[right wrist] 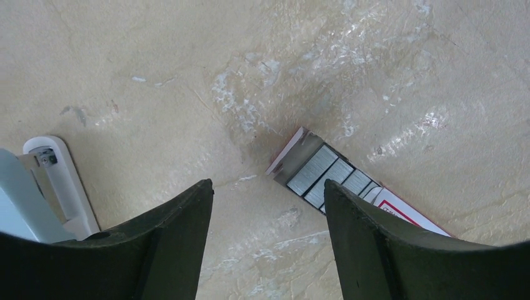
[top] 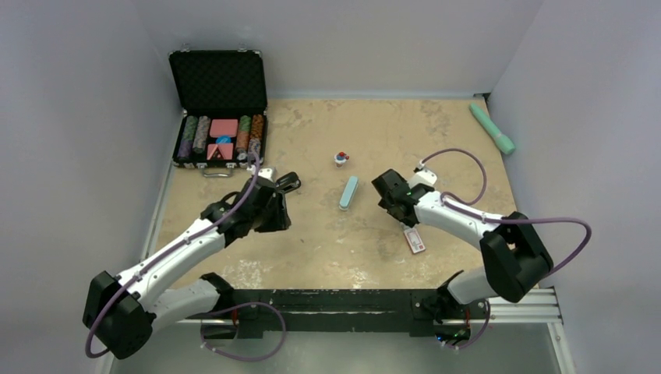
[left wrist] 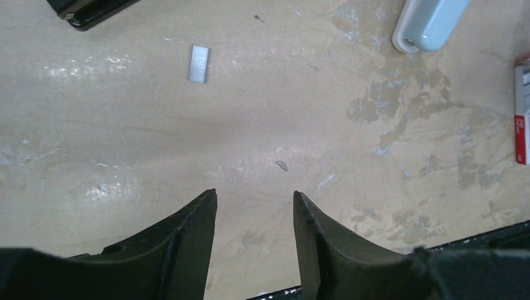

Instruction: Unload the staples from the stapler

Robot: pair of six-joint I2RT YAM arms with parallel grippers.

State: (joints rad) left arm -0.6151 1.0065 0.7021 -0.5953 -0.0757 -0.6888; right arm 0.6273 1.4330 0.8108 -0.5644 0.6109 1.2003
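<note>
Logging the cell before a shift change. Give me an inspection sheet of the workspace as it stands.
Surface: beige table, mottled and scuffed.
Job's things: black stapler; staples, a loose strip on the table, apart from it.
Clutter: open chip case, pale blue bar, staple pack, teal stick, small red-and-blue item.
Hands: left hand and right hand both open, empty.
Cables: purple cables loop off both arms.
Surroundings: plain grey walls.
</note>
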